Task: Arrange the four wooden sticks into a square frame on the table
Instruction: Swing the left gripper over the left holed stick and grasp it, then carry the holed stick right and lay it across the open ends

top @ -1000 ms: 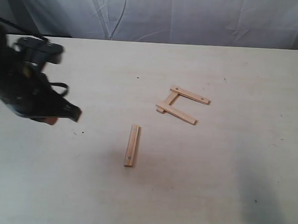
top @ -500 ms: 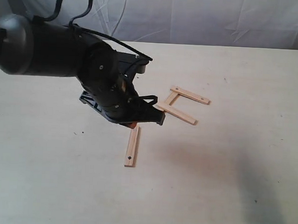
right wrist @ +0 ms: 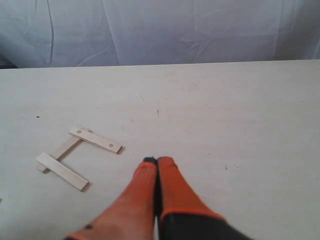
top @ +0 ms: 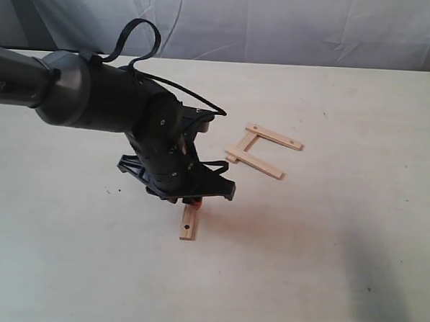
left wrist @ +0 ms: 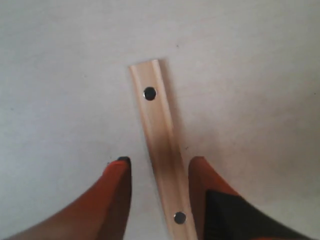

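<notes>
Since the frame half a second back, our left arm has dropped lower over the bench, and the left fingers now cover the far half of the lone stick, which was fully exposed before. That stick itself has not shifted, and neither have the other three.

From the left wrist camera we see the left fingers spread apart, one orange tip on each side of the lone stick. The strip lies flat on the bench and runs lengthwise between the tips, with a dark hole near each end. One tip sits just beside the strip's edge; we cannot tell whether it touches. The other tip stands clear of it.

The three sticks lie near the lone one, towards the cloth, and form an open U. Two roughly parallel strips, the farther of which has holes, are joined at one end by a short cross piece.

Our right wrist camera shows the right fingers pressed together with nothing between them, above bare bench. They are well apart from the same three sticks.
</notes>
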